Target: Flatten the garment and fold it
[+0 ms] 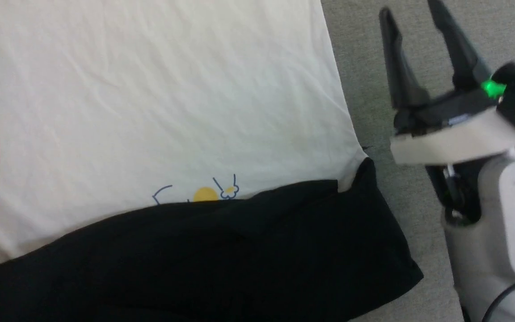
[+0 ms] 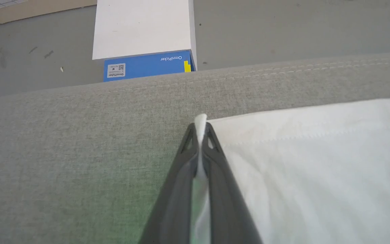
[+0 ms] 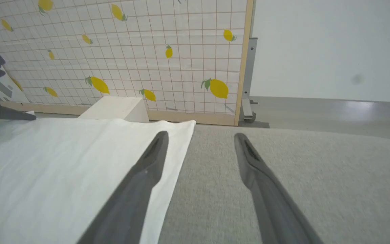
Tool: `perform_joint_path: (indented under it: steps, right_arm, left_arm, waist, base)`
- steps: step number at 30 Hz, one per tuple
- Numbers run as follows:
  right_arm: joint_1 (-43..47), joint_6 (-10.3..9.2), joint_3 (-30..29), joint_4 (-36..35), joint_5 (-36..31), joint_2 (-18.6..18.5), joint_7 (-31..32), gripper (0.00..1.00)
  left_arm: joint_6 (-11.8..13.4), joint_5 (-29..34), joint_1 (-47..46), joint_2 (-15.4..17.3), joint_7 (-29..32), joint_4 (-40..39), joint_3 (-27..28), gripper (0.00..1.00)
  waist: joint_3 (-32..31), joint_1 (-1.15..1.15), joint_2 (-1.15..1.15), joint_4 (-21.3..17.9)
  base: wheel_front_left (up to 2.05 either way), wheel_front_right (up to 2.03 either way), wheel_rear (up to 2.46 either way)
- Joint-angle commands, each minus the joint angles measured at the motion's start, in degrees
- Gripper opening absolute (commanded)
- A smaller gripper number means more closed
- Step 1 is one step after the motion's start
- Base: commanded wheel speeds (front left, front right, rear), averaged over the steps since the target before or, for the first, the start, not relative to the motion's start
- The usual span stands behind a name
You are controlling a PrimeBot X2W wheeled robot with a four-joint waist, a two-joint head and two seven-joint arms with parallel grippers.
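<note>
Grey cushion (image 2: 80, 152), perhaps sofa, garment (image 1: 150, 89) spread

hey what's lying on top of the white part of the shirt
On the garment lies a wide black cloth, covering the lower part of the yellow-and-blue print. What lies under the cloth cannot be seen.

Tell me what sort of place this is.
Probably an indoor test or demo room. The shirt lies on a grey padded surface, a lemon-patterned screen on a wheeled frame stands behind it, and a box sits on the bare grey floor.
</note>
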Motion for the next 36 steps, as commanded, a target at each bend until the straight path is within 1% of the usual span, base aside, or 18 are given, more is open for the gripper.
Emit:
perform_joint_path:
  steps: [1,3,5,8,12,14,18,23,24,25,26,27,28,31,32,36]
  right_arm:
    - [-4.3,-0.09,-0.2,0.8,-0.2,0.0,1.7,1.0]
    - [-11.0,-0.09,-0.6,3.5,0.1,0.0,4.6,1.0]
    - [-17.3,-0.09,-1.1,8.4,1.1,0.0,8.6,1.0]
    - [-26.2,-0.09,-1.9,17.6,1.9,0.0,16.2,1.0]
    - [-35.4,-0.09,-3.6,29.1,1.5,0.0,25.9,1.0]
    - [-39.1,-0.09,-5.0,33.7,0.7,0.0,29.4,1.0]
    - [-44.2,-0.09,-6.6,40.6,-3.9,0.0,35.3,1.0]
    - [-47.8,-0.09,-8.9,45.6,-9.5,0.0,42.9,1.0]
    - [-48.1,-0.09,-8.9,46.1,-10.1,0.0,44.2,0.96]
    - [-48.5,-0.09,-8.7,46.5,-10.9,0.0,46.1,0.48]
    - [-48.6,-0.09,-8.5,46.8,-11.3,0.0,47.7,0.27]
    - [-48.7,-0.09,-8.3,46.8,-11.7,0.0,49.5,0.03]
    - [-48.8,-0.09,-8.1,46.5,-12.0,0.0,50.5,0.0]
    - [-48.9,-0.09,-7.6,44.6,-12.7,0.0,52.2,0.0]
    - [-48.9,-0.09,-7.6,43.7,-12.8,0.0,51.5,0.0]
    - [-48.7,-0.09,-8.3,39.9,-13.5,0.0,44.8,0.0]
  left_arm:
    - [-0.5,-0.5,0.4,-0.5,-0.9,0.3,-0.3,0.0]
    - [-0.7,-0.6,-0.3,-1.1,-2.6,0.7,-0.9,0.0]
    - [-0.8,-0.9,-1.0,-2.2,-4.4,1.4,-1.3,0.0]
    - [-1.4,-1.1,-2.1,-3.4,-6.8,2.4,-2.3,0.0]
    - [-2.6,-1.5,-3.9,-5.6,-9.9,3.5,-4.1,0.0]
    - [-3.2,-1.7,-5.0,-6.7,-11.3,3.9,-4.9,0.0]
    - [-4.2,-1.8,-6.7,-8.1,-13.4,5.0,-6.5,0.0]
    - [-5.3,-2.1,-7.9,-9.4,-15.9,6.6,-7.9,0.0]
    - [-5.5,-2.2,-8.1,-9.5,-16.3,7.0,-8.1,0.0]
    - [-5.6,-2.2,-8.2,-9.7,-16.7,7.5,-8.2,0.0]
    - [-5.7,-2.2,-8.4,-9.8,-17.0,7.9,-8.4,0.0]
    - [-5.9,-2.3,-8.5,-9.8,-17.4,8.4,-8.5,0.0]
    - [-6.0,-2.3,-8.6,-9.8,-17.7,8.8,-8.6,0.0]
    - [-6.2,-2.2,-9.2,-9.4,-19.1,9.8,-8.7,0.0]
    - [-6.2,-2.1,-9.4,-9.2,-19.6,10.1,-8.7,0.0]
    - [-6.0,-1.2,-10.4,-8.3,-24.0,10.9,-8.6,0.0]
  waist:
    - [-0.2,0.0,0.0,1.2]
    - [-0.2,0.0,0.0,2.3]
    - [-0.1,0.0,0.0,3.4]
    - [0.2,0.0,0.0,5.3]
    - [1.3,0.0,0.0,8.6]
    - [2.1,0.0,0.0,10.2]
    - [3.3,0.0,0.0,12.6]
    - [4.2,0.0,0.0,14.3]
    - [4.2,0.0,0.0,14.5]
    - [4.2,0.0,0.0,14.6]
    - [4.1,0.0,0.0,14.6]
    - [4.0,0.0,0.0,14.6]
    - [3.9,0.0,0.0,14.5]
    - [3.6,0.0,0.0,14.1]
    - [3.6,0.0,0.0,13.9]
    - [3.1,0.0,0.0,13.2]
  base:
    - [0.0,0.0,0.0]
    - [0.0,0.0,0.0]
    - [0.0,0.0,0.0]
    - [0.0,0.0,0.0]
    - [0.0,0.0,0.0]
    - [0.0,0.0,0.0]
    - [0.0,0.0,0.0]
    - [0.0,0.0,0.0]
    - [0.0,0.0,0.0]
    - [0.0,0.0,0.0]
    - [0.0,0.0,0.0]
    - [0.0,0.0,0.0]
    - [0.0,0.0,0.0]
    - [0.0,0.0,0.0]
    - [0.0,0.0,0.0]
    - [0.0,0.0,0.0]
